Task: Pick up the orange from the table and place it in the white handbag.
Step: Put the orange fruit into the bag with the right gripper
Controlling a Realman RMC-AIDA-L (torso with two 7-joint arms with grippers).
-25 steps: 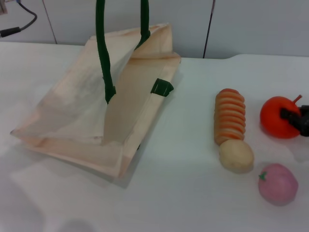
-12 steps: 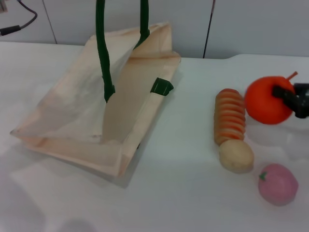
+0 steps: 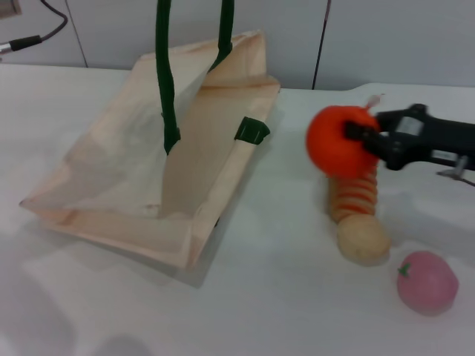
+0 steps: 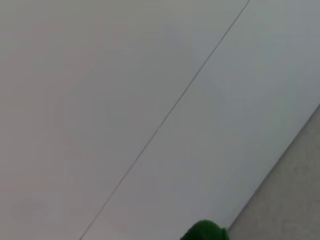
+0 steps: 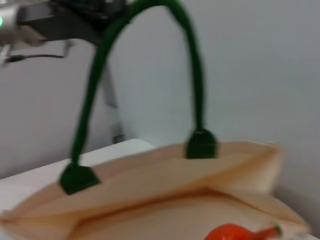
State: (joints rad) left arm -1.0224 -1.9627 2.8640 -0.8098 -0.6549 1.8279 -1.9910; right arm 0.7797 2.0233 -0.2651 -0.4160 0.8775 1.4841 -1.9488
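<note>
Orange now bagward, seemingly between right gripper jaws.

The round orange-red orange, stem up, hangs clear of the white table, pinched by the right gripper, well right of the cream handbag, which lies mouth open with one green handle raised.

Lab-like test bench, white table, plain wall panels, loose cable
</note>
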